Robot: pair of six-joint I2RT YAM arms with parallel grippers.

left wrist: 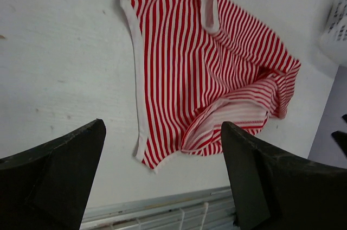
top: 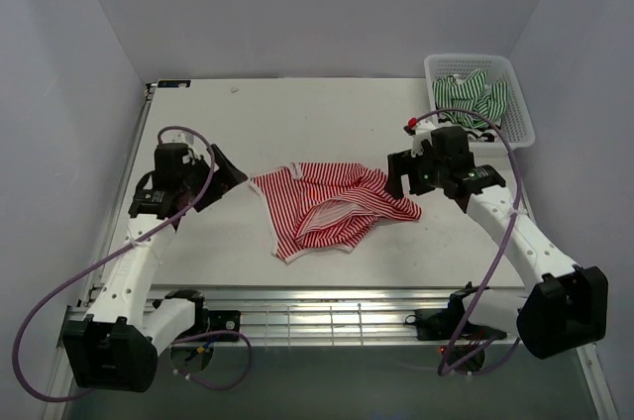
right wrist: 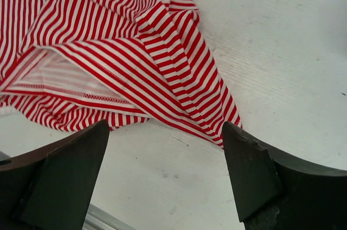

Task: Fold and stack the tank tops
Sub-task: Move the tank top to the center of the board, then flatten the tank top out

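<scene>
Well, with left gripper (left wrist: 162,127) and right gripper (right wrist: 165,127) both spread empty, the red-and-white tank top (top: 332,207) at centre frame may fold crooked over its bunched lower-right hem.

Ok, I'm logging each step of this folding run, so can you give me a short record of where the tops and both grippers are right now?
red-and-white top: mid-table, rumpled, hem partly turned over, not neatly folded
green-and-white top: bunched in the white basket, far right corner
left gripper: open, empty, just left of the red-and-white top
right gripper: open, empty, at that top's right edge
stack: not yet started
</scene>
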